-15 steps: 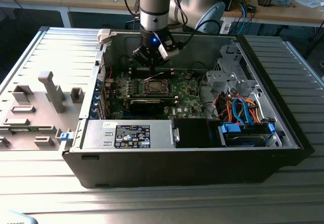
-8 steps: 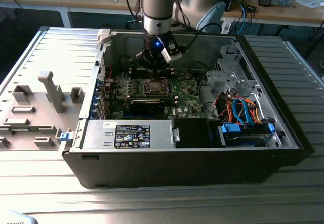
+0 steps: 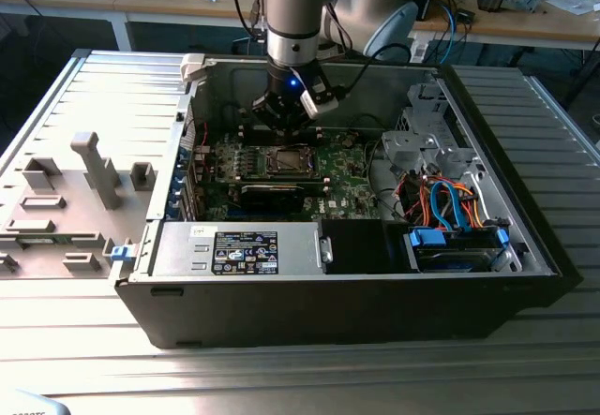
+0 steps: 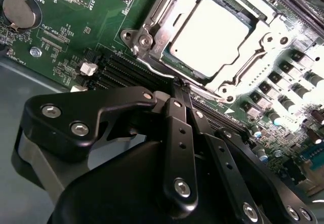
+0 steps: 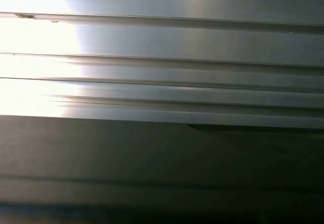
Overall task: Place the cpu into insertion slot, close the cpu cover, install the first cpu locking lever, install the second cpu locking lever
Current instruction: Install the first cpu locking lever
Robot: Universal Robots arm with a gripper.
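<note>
In the second wrist view the cpu (image 4: 210,29), a silvery-tan square, lies in the insertion slot (image 4: 152,19) on the green motherboard (image 4: 66,21). The silver cpu cover (image 4: 263,32) lies flat around it, and the chip shows through its centre window. A thin metal lever (image 4: 152,64) runs along the socket's edge. My gripper (image 4: 178,85) is shut, with its black fingertips together right at that edge. Whether they touch the lever is hard to tell. In the exterior view the gripper (image 3: 281,123) hangs inside the open computer case just behind the insertion slot (image 3: 284,160).
A power supply box (image 3: 244,249) fills the case's front. Drive bays with blue and orange cables (image 3: 450,209) sit on the exterior view's right. Grey fixture blocks (image 3: 89,162) stand on the ribbed table at the left. A coin battery (image 4: 20,10) and long black slots (image 4: 121,72) lie near the socket.
</note>
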